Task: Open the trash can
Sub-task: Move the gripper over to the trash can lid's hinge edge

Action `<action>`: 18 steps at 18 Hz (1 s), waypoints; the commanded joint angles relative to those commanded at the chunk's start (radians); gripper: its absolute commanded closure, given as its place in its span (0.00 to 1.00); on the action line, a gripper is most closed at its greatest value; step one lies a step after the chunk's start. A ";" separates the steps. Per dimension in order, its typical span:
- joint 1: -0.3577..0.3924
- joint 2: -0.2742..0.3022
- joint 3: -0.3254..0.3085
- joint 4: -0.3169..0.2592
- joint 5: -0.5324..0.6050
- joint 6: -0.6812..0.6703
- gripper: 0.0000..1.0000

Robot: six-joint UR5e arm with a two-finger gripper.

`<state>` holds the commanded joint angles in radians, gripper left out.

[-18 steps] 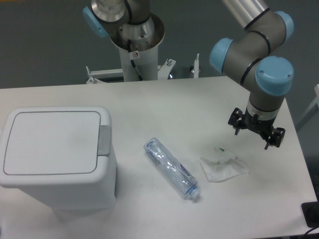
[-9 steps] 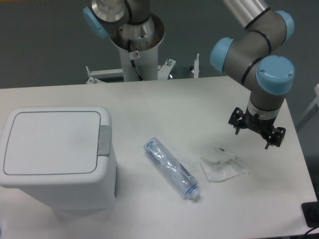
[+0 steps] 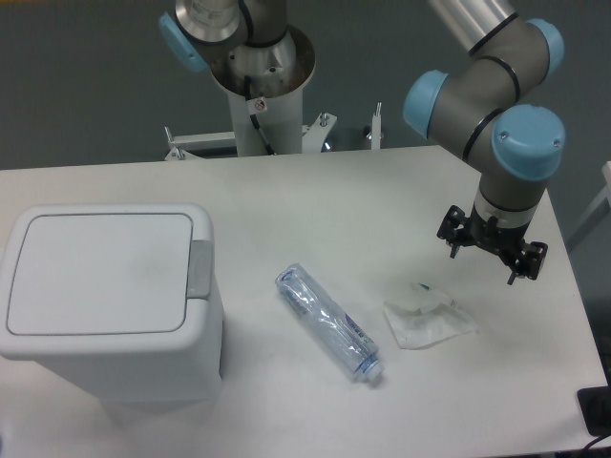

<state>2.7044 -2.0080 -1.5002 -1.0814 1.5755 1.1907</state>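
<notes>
Almost nothing has moved in the last second: the pincer (image 3: 492, 256) still hangs spread and empty at three o'clock, well apart from the lid-down trash can (image 3: 105, 301) at eight o'clock on the table (image 3: 325, 200), so opening hasn't begun.

Even bright light, soft shadows, sharp

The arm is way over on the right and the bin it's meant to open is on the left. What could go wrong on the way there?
The gripper hangs open, far from the trash can, whose lid is shut. Travelling low, it might clip the plastic bottle or the crumpled clear wrapper lying between. The grey latch is small, so it could miss it and push the bin instead.
</notes>
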 joint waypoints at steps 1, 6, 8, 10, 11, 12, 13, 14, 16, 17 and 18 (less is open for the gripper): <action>-0.006 0.005 0.002 -0.002 -0.020 -0.032 0.00; -0.078 0.035 0.002 -0.020 -0.153 -0.256 0.00; -0.113 0.048 0.003 -0.038 -0.178 -0.330 0.00; -0.143 0.064 0.012 -0.072 -0.209 -0.399 0.00; -0.156 0.068 0.018 -0.087 -0.227 -0.439 0.00; -0.169 0.074 0.028 -0.100 -0.253 -0.472 0.00; -0.173 0.087 0.035 -0.110 -0.285 -0.505 0.00; -0.176 0.095 0.044 -0.117 -0.316 -0.532 0.00; -0.181 0.113 0.048 -0.120 -0.366 -0.572 0.00; -0.189 0.127 0.048 -0.120 -0.379 -0.589 0.00; -0.195 0.140 0.048 -0.120 -0.390 -0.608 0.00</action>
<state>2.5097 -1.8685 -1.4527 -1.2011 1.1859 0.5831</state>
